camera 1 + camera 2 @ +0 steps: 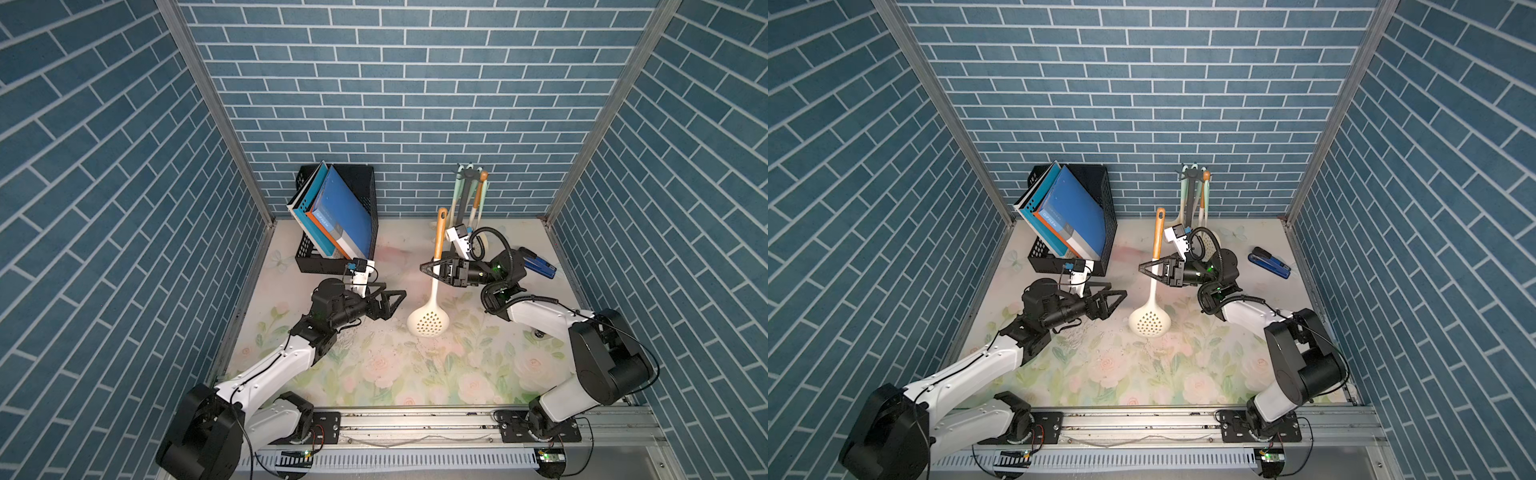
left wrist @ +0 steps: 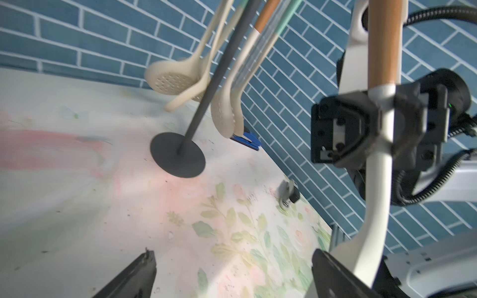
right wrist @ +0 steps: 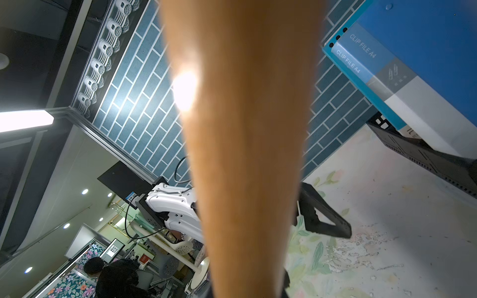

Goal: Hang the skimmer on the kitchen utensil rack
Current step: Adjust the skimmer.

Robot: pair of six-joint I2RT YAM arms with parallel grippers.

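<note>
Nearest, above the floral-print table cover (image 1: 374, 374), the left gripper (image 1: 390, 296) is being held w/ fingers spread wide, nothing between them. Just beyond, the white perforated skimmer w/ orange wooden handle (image 1: 428, 319) is being grasped by the right gripper (image 1: 432, 268), fingers clenched approx. where white stem meets orange. Its head is hanging low and its handle is pointing up; contact w/ the cover cannot be told. Further back, blue folders (image 1: 345, 208) are being propped in a black mesh file box (image 1: 365, 187). By the rear wall, the tall dark grey metal utensil rack (image 1: 464, 199) is being hung w/ pale utensils (image 1: 480, 195), the skimmer not yet among them.
</note>
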